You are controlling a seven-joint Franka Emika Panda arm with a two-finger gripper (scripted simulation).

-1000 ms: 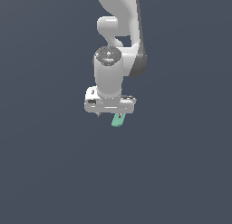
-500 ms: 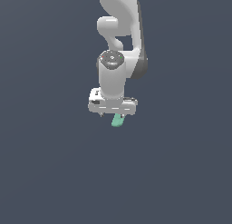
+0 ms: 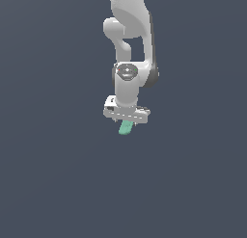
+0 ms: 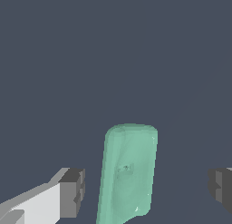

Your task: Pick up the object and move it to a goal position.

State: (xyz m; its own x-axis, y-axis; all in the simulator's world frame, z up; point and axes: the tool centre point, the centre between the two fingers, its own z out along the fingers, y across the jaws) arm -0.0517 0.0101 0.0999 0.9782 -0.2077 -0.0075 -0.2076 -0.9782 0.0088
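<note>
The object (image 3: pixel 126 128) is a small teal-green bar with rounded ends, lying on the dark grey floor. In the exterior view it pokes out just below my white gripper (image 3: pixel 126 121), which hangs straight above it. In the wrist view the object (image 4: pixel 129 173) lies between my two dark fingertips (image 4: pixel 72 191), with a gap on each side, wider on one side. The gripper (image 4: pixel 147 191) is open and touches nothing. The bar's near end is cut off by the wrist view's edge.
The plain dark grey floor (image 3: pixel 58 184) spreads all around. The white arm (image 3: pixel 130 34) rises above the gripper. No goal marker shows in either view.
The gripper has shifted slightly to the exterior view's right and a little lower, coming over the teal bar. The bar has not moved.
</note>
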